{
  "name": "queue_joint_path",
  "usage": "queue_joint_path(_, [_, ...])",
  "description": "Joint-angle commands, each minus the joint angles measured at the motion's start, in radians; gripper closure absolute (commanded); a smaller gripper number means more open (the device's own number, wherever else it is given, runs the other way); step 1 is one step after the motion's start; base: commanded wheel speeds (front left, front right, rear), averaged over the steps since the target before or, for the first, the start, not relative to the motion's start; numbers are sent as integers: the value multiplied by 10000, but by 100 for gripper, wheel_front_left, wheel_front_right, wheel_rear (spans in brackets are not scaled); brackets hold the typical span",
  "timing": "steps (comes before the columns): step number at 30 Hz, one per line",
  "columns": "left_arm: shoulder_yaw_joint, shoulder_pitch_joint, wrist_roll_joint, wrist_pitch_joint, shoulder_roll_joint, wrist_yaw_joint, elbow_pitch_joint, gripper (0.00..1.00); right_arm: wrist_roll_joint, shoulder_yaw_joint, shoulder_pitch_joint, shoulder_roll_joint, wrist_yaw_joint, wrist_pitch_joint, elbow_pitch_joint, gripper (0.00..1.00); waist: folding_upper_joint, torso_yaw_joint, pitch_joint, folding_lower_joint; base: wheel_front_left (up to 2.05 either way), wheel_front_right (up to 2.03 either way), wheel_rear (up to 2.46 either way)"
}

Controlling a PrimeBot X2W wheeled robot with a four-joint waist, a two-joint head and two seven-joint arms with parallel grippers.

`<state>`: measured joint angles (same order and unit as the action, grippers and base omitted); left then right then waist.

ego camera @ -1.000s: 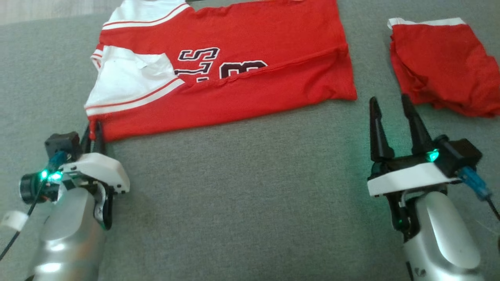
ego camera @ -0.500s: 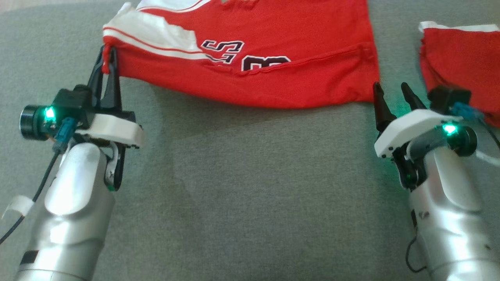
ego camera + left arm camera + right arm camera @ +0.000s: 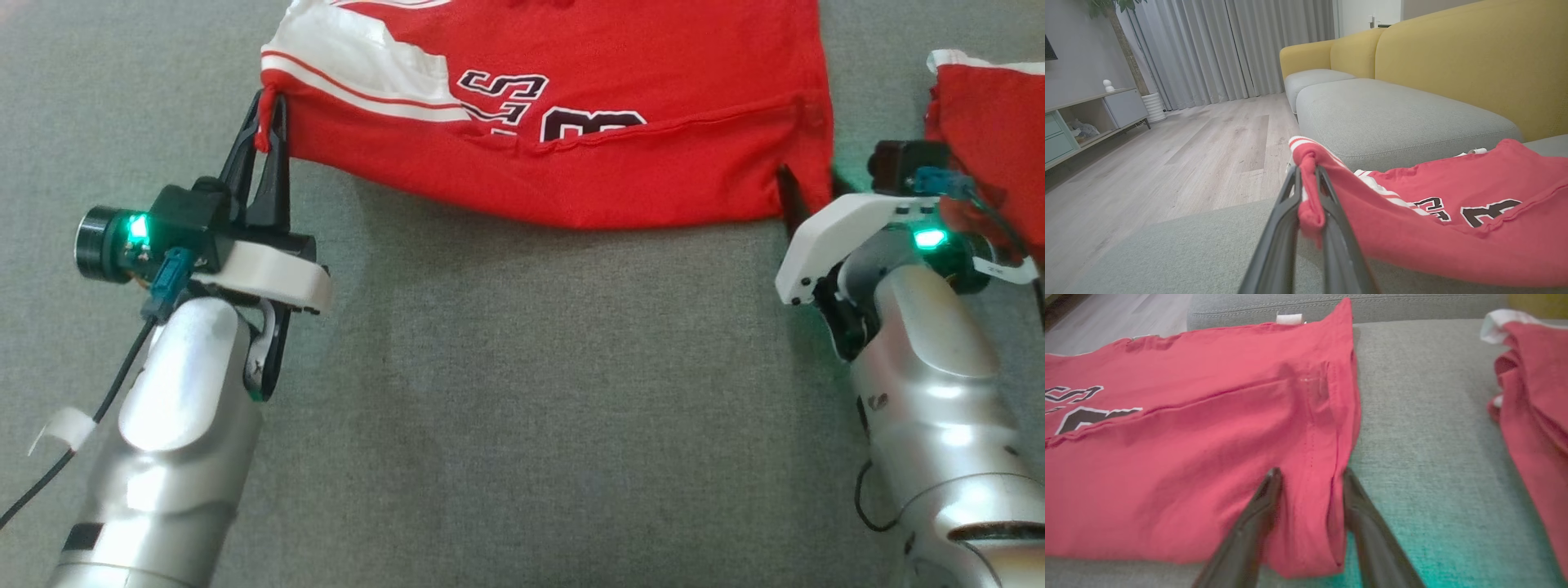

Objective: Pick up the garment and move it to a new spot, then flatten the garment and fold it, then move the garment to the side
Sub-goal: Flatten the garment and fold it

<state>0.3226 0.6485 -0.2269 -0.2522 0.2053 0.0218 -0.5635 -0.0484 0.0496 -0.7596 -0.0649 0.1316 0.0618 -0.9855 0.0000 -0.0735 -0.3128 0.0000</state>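
Note:
The garment [image 3: 612, 163] is a red jersey with white sleeves and dark lettering, spread on a grey sofa cushion [image 3: 531, 367]. My left gripper [image 3: 269, 106] is shut on the garment's near-left corner, holding it up off the cushion. In the left wrist view the bunched red cloth [image 3: 1433, 228] is pinched between the left gripper's [image 3: 1306, 171] fingertips. My right gripper [image 3: 808, 184] is at the near-right corner. The right wrist view shows the right gripper [image 3: 1312, 473] open, one finger on each side of the garment's [image 3: 1188, 457] hemmed corner, which still lies on the cushion.
A second, crumpled red garment [image 3: 992, 122] lies on the cushion just right of my right gripper, and appears in the right wrist view too [image 3: 1535, 396]. A yellow sofa back [image 3: 1453, 61] rises behind. Wooden floor [image 3: 1188, 155] and a low cabinet [image 3: 1086, 118] lie beyond the cushion's left edge.
My left gripper has raised the near-left corner and carried it forward. My right gripper has moved forward to straddle the near-right corner. The head view has shifted too.

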Motion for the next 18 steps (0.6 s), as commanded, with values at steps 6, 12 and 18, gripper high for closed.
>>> queue_joint_path(6, [-383,-96,-38,-94,306,-103,-261,100,464,-115,31,147,-9,-576,-112,100,0,105,396,0,0,0,0])
queue_joint_path(12, [-413,-537,-190,-64,444,-110,-960,100,57,-242,463,147,-9,-1135,8,100,0,271,1051,0,0,0,0])
queue_joint_path(18, [-396,-1343,-395,177,572,-131,-1373,100,-177,-454,1226,147,-9,-1044,406,100,0,434,1849,0,0,0,0])
